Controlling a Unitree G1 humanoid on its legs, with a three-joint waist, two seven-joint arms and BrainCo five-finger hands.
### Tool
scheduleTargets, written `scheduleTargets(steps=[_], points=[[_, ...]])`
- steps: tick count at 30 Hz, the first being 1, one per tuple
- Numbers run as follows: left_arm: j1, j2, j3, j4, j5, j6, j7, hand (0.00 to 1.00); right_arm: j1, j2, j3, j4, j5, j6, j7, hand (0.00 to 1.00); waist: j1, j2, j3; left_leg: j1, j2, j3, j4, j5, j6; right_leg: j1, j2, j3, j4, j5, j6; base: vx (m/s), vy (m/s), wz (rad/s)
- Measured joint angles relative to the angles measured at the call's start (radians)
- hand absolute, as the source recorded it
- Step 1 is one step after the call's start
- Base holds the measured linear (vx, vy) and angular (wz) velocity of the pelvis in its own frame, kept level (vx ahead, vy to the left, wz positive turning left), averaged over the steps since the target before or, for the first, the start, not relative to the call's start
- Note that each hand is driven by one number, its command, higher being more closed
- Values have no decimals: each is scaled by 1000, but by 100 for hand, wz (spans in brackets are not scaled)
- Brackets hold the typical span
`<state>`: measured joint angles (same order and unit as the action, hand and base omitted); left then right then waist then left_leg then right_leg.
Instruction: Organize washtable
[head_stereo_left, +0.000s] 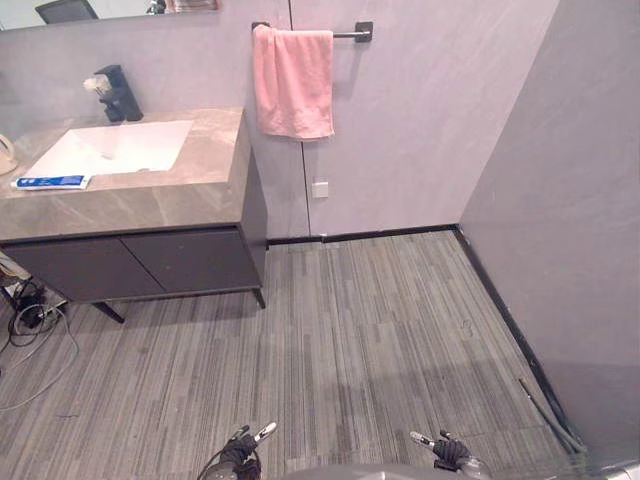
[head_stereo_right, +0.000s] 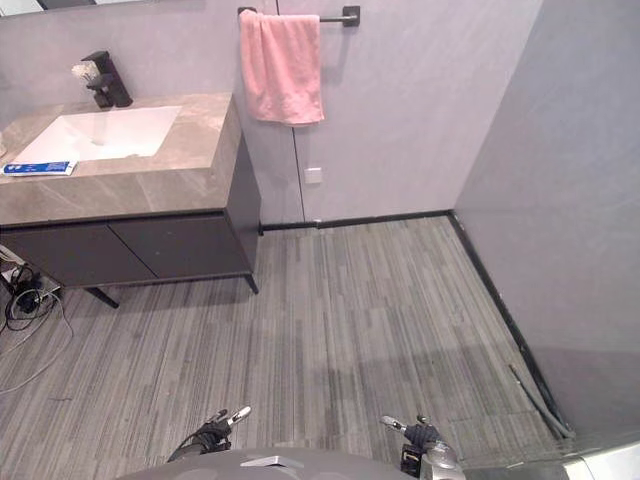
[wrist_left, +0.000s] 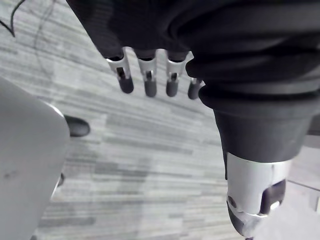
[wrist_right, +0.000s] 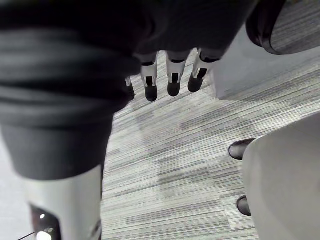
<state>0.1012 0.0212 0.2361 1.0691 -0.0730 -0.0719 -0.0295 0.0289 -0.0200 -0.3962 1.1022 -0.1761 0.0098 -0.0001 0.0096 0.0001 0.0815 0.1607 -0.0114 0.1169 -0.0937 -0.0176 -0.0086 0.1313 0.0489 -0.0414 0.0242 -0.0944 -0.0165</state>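
Grey stone desk (head_stereo_left: 180, 190) sits far ahead, toothpaste tube (head_stereo_left: 50, 182) loose by its sink (head_stereo_left: 115, 148). Empty, fingers relaxed, left robot hand (wrist_left: 148, 82) and right robot hand (wrist_right: 173, 82) hang low: nothing within reach yet.

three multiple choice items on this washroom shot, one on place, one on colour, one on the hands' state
1. Where does the tube lie?
A in the sink
B on the counter beside the sink
C on the floor

2. What colour is the towel?
A pink
B white
C green

3. How are the left hand and right hand?
A both open, holding nothing
B left shut on the towel
C right shut on the tube

Answers:
1 B: the tube rests on the stone top by the sink's front corner.
2 A: the towel on the wall bar is pink.
3 A: each wrist view shows straight fingers over bare floor.
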Motion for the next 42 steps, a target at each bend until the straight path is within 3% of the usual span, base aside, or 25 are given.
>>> scheduleTargets(steps=[5, 8, 10, 11, 13, 15, 16, 18, 20, 22, 23, 24, 25, 26, 27, 28, 29, 31, 33, 35, 37, 39, 40, 41, 42], points=[[-26, 5, 11, 21, -21, 2, 0, 0, -25, -12, 41, 1, -1, 2, 2, 0, 12, -4, 20, -52, 1, 29, 41, -18, 4, -60, 0, 30, 45, -8, 2, 5, 16, -17], [-44, 14, 26, 21, -42, 2, -1, 0, -46, -10, 42, 0, 0, 3, 2, 0, 15, -16, 50, -114, -7, 45, 148, -88, 17, -135, -20, 36, 171, -82, 18, -13, 46, -10], [-53, 23, 22, 16, -60, 3, -1, 0, -41, -3, 37, -6, 22, 3, 0, 0, 21, -38, 62, -126, -23, 54, 214, -144, 35, -172, -65, -12, 293, -168, 66, 8, 55, 32], [-59, 26, 23, 13, -60, 8, -1, 0, -32, -3, 37, -17, 51, 1, 0, 0, 23, -45, 64, -140, -28, 50, 246, -184, 35, -223, -98, -51, 447, -203, 101, 13, 3, 33], [-68, 32, 22, 15, -58, 18, 4, 0, -26, 3, 37, -58, 105, -4, 0, 0, 26, -45, 73, -128, -26, 39, 279, -217, 43, -373, -154, -124, 784, -179, 55, 169, 14, 33], [-81, 34, 17, 16, -57, 27, 15, 0, -32, 1, 9, -74, 138, -5, -2, 0, 26, -33, 84, -70, 3, 32, 284, -255, 37, -440, -203, -198, 911, -179, 56, 330, 27, 8], [-87, 40, -6, 31, -54, 30, 18, 0, -36, 2, -6, -71, 157, -6, -3, 0, 21, -33, 85, -12, 18, 31, 248, -270, 28, -477, -228, -249, 817, -182, 60, 504, -58, -5], [-107, 45, -45, 60, -52, 31, 20, 0, -59, 0, -25, -69, 180, -5, -5, 0, -14, -21, 90, 11, 53, 6, 236, -299, 17, -526, -205, -245, 544, -137, 69, 405, -96, 26], [-148, 43, -77, 82, -45, 33, 20, 0, -95, -11, -66, -38, 199, -5, -12, 0, -37, -16, 125, 81, 74, -40, 186, -323, -4, -544, -197, -244, 199, 46, 97, 105, -64, 59], [-150, 37, -77, 83, -37, 33, 20, 0, -103, -21, -90, -32, 208, -3, -13, 0, -46, -7, 134, 139, 105, -50, 156, -346, -26, -551, -193, -235, 147, 89, 101, 312, -209, 59], [-135, 47, -76, 89, -36, 31, 20, 0, -93, -28, -90, -26, 206, -2, -16, 0, -58, -16, 133, 159, 114, -90, 216, -346, -30, -562, -185, -195, 236, 155, 56, 630, -418, 67], [-136, 46, -76, 91, -36, 31, 20, 0, -90, -39, -109, -7, 206, -4, -19, 0, -58, 6, 125, 112, 147, -121, 374, -342, -27, -565, -160, -186, 312, 184, 13, 671, -419, 50], [-134, 36, -72, 90, -36, 31, 20, 0, -93, -50, -124, -1, 205, -4, -20, 0, -53, 35, 119, 73, 175, -126, 476, -323, -10, -561, -142, -197, 339, 144, -4, 582, -386, 4], [-121, 27, -44, 91, -36, 31, 19, 0, -100, -58, -133, -3, 204, -2, -19, 0, -48, 58, 121, 9, 206, -126, 643, -239, -13, -532, -106, -206, 353, 98, -17, 490, -315, -33], [-102, 19, 1, 89, -39, 32, 19, 0, -103, -51, -126, -4, 204, 2, -18, 0, -50, 75, 127, -83, 239, -129, 874, -15, -24, -463, -61, -204, 337, 49, -41, 459, -314, -48], [-95, 16, 33, 82, -39, 31, 19, 0, -105, -48, -114, -3, 203, 3, -19, 0, -42, 86, 134, -158, 266, -124, 1061, 74, -54, -392, -21, -194, 306, 27, -55, 389, -251, -79], [-96, 24, 43, 58, -47, 28, 18, 0, -117, -47, -94, 4, 201, 5, -20, 0, -13, 83, 152, -229, 277, -91, 1287, 9, -12, -282, 24, -155, 262, 11, -76, 245, -131, -99], [-95, 49, 42, 18, -62, 22, 18, 0, -139, -39, -40, 7, 195, 2, -22, 0, 24, 48, 170, -329, 247, -20, 1410, -83, -4, -136, 42, -83, 195, -4, -99, 55, -61, -109], [-93, 64, 47, -5, -61, 18, 19, 0, -176, -41, -9, 2, 195, 1, -22, 0, 41, 21, 169, -458, 209, 51, 1317, -141, -8, -36, 29, -26, 130, -27, -105, -66, -6, -92], [-82, 62, 81, -12, -69, 19, 20, 0, -213, -48, 0, 6, 195, -2, -23, 0, 48, 10, 177, -549, 198, 154, 1026, -169, -12, 56, -6, 17, 83, -83, -56, 386, 30, -88], [-48, 54, 79, -7, -79, 24, 26, 0, -213, -46, 0, -6, 195, -5, -33, 0, 56, 14, 184, -572, 183, 206, 672, -137, -4, 156, -48, 46, 79, -149, -1, 723, 99, -76], [-5, 38, 77, -7, -79, 25, 32, 0, -181, -57, 12, -29, 195, -9, -39, 0, 56, 38, 164, -564, 174, 166, 473, -64, -1, 198, -52, 63, 104, -203, 28, 663, 141, -61], [16, 30, 69, -3, -79, 27, 38, 0, -148, -60, 33, -53, 194, -14, -41, 0, 55, 61, 147, -565, 173, 140, 439, 12, 41, 209, -44, 74, 149, -241, 46, 776, 273, -43], [17, 34, 59, 20, -79, 28, 42, 0, -120, -49, 46, -49, 193, -18, -44, 0, 55, 40, 129, -554, 133, 137, 468, 80, 110, 196, -81, 88, 250, -262, 63, 829, 310, -1], [8, 77, 39, 23, -80, 26, 46, 0, -92, -36, 49, -46, 190, -18, -42, 0, 47, -10, 106, -523, 72, 156, 431, 55, 119, 115, -133, 92, 428, -221, 95, 690, 252, 23]])
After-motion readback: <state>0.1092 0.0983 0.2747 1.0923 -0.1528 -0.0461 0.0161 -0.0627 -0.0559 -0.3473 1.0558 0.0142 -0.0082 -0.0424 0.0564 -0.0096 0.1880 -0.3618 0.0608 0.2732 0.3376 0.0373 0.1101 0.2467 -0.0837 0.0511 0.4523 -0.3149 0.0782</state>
